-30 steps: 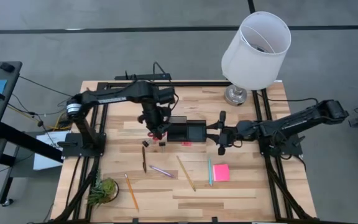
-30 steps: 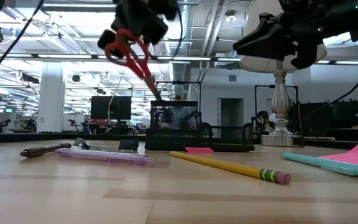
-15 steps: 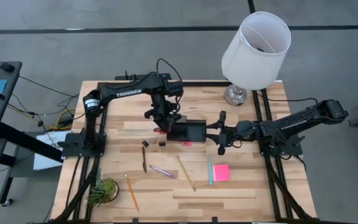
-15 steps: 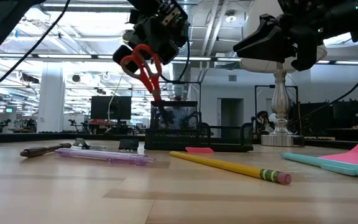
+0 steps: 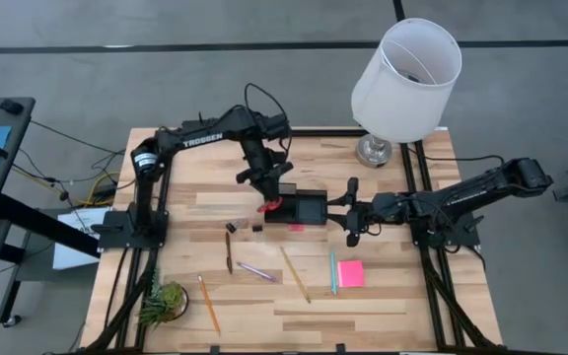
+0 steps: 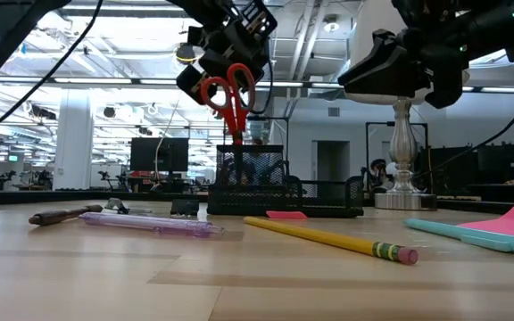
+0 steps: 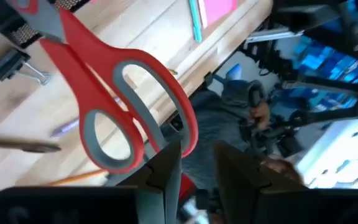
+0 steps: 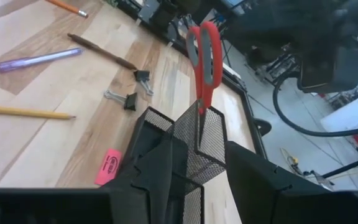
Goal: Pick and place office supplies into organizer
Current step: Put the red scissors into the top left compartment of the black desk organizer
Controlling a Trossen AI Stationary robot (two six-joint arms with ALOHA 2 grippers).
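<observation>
On the pale wooden table (image 5: 383, 306), the red-handled scissors (image 6: 229, 100) now stand blades-down in the black mesh organizer's (image 5: 297, 208) tall box, swung upright from their earlier tilt, the left claw (image 6: 226, 40) loosening above, right claw (image 5: 351, 224) spread nearby.

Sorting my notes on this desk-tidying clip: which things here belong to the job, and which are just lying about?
Job:
scissors, standing in the organizer
pencil
purple pen
teal pen
sticky pad
eraser
clips

Lying about:
lamp
plant
</observation>
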